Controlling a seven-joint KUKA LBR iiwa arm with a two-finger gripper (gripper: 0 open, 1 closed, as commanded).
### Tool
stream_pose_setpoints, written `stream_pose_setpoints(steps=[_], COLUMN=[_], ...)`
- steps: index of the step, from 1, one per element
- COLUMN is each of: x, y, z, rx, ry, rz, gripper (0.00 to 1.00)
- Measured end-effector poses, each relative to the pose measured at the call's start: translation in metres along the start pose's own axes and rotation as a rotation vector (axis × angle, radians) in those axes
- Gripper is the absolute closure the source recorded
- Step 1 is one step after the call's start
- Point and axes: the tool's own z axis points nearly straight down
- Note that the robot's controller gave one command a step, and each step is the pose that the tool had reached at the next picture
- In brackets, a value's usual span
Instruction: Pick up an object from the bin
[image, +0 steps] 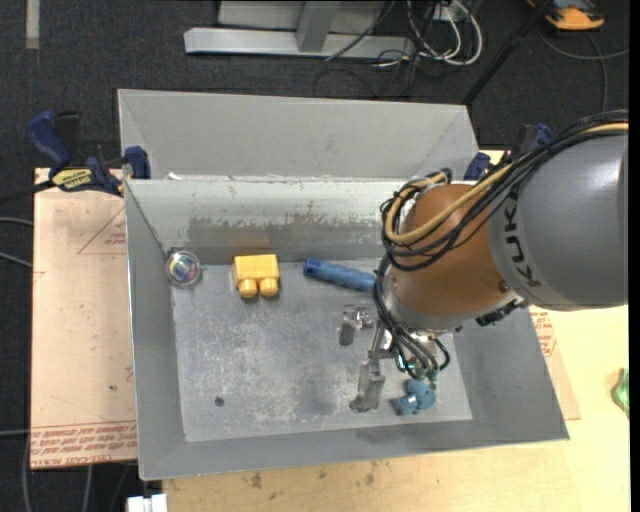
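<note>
My gripper (360, 362) hangs over the bin's front right part, below the orange cover. Its two metal fingers stand apart, open, with only bare bin floor between them. A small light-blue thing (415, 400) lies on the floor just to the right of the nearer fingertip (366, 398), and I cannot tell whether they touch. A dark blue elongated piece (335, 273) lies near the back wall, up and left of the gripper, its right end hidden under the arm.
A yellow block with two round studs (256, 275) sits left of the blue piece near the back wall. A small shiny ball (182, 267) rests in the back left corner. The bin's left and front floor is bare metal.
</note>
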Motion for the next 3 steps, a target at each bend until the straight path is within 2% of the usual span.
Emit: stream_pose_setpoints(steps=[1,2,3], x=[0.002,-0.100,-0.142], y=[-0.084,-0.073,-0.100], z=[0.054,0.023,-0.005], rx=[0.003,0.002,0.002], ry=[-0.003,-0.020,-0.018], rz=[-0.139,-0.145,-0.099], gripper=[0.00,0.00,0.00])
